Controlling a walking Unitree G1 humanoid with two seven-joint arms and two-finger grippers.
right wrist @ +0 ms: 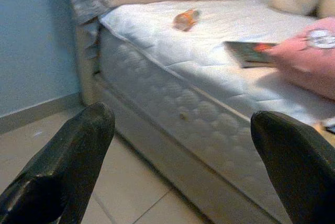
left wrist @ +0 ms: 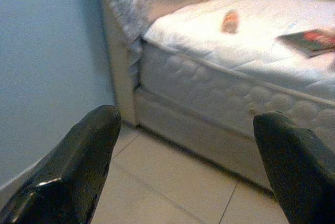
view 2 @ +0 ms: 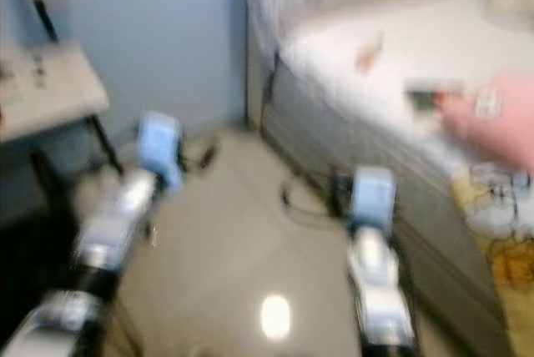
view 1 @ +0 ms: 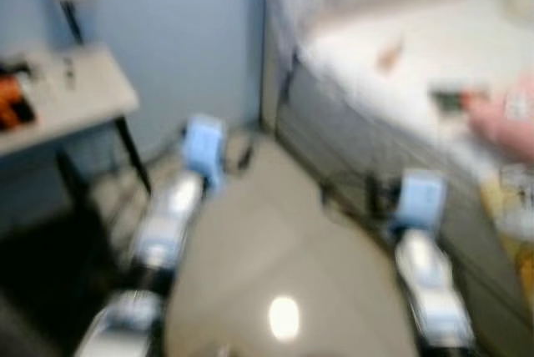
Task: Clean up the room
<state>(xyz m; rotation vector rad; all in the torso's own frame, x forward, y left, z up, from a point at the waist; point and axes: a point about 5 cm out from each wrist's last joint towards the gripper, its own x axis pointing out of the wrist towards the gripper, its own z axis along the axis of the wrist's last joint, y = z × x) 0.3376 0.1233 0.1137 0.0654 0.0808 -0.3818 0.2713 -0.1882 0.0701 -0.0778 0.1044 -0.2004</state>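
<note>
Both the left pincer (left wrist: pixel 183 166) and right pincer (right wrist: pixel 180 164) gape wide, empty, above floor; ahead lies the mattress (right wrist: pixel 220 62) bearing a book (right wrist: pixel 250 53).

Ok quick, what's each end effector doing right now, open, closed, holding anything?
Left end effector: open, holding nothing, pointed at the bed.
Right end effector: open, holding nothing, facing the bed side.

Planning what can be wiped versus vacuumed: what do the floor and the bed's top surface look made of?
The floor looks like glossy beige tile: grout lines show, and a light glares off it. The mattress looks like white quilted fabric, with stitched puffy tufts along its side.
</note>
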